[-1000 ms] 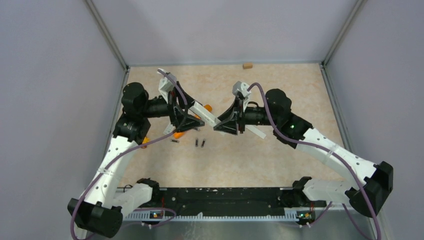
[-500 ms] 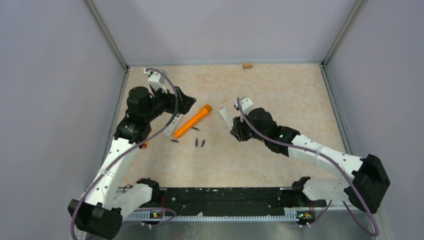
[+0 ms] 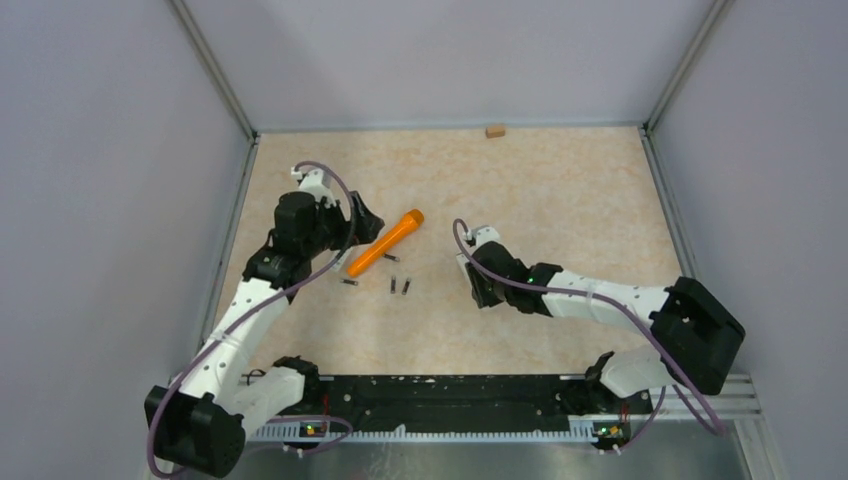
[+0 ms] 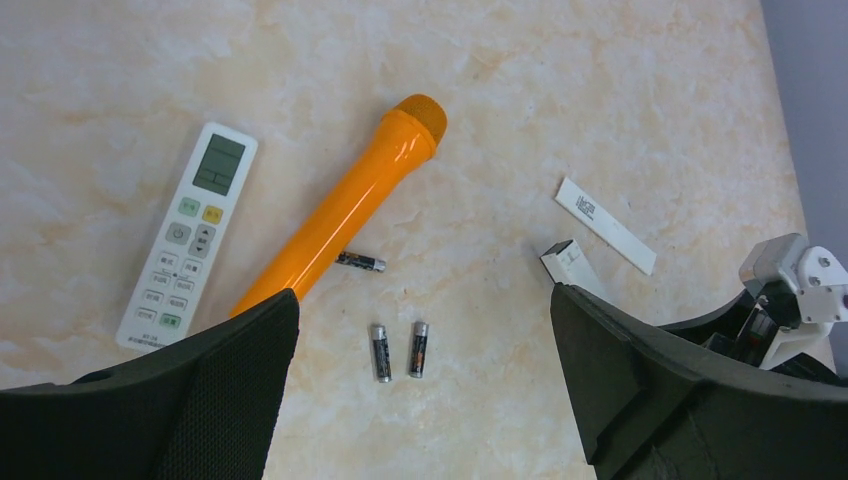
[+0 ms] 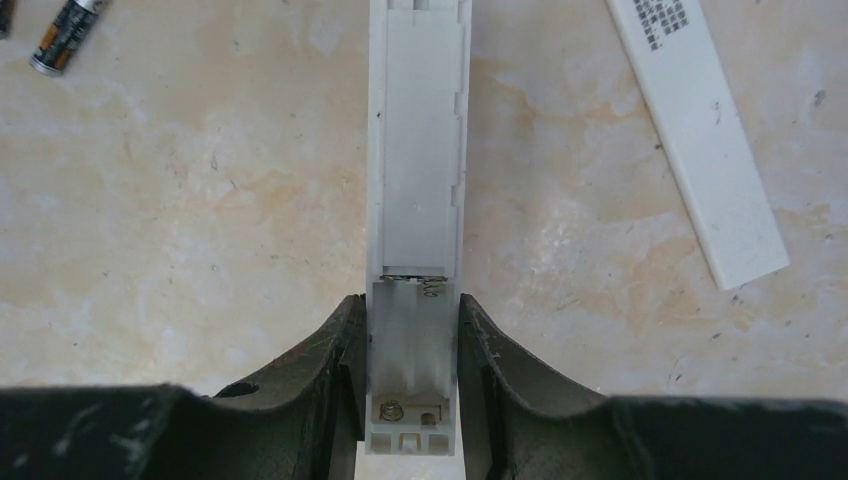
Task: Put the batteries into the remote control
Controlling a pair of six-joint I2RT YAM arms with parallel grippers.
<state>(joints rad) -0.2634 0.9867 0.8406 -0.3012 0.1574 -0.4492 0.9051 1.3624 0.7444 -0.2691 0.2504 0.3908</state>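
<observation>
While your right pincer [image 5: 410, 303] clamps the remote control [image 5: 417, 150] by its long sides, back face up, the open battery bay [image 5: 410, 340] sits between the fingers, showing bare white walls and a spring [image 5: 432, 287] at its far end. The battery cover [image 5: 700, 130], a white strip with a printed label, lies flat on the table [image 3: 560, 200] at about 1 o'clock from that grip, apart from the remote. One of the batteries [image 5: 62, 35] shows at 10 o'clock, in the corner of that wrist view, well apart from the fingers.

Your left pincer [image 4: 422, 300] hangs spread as wide as it goes, with nothing in it. In its wrist view two cells lie side by side between the spread fingers. A third lies at 11 o'clock from that pair, just beside the orange tube [image 4: 345, 215]. A second remote [image 4: 185, 250], display and buttons up, lies at 9 o'clock of the tube. From above, three of the four cells lie at 9 o'clock of your right pincer and 5 o'clock of your left.
</observation>
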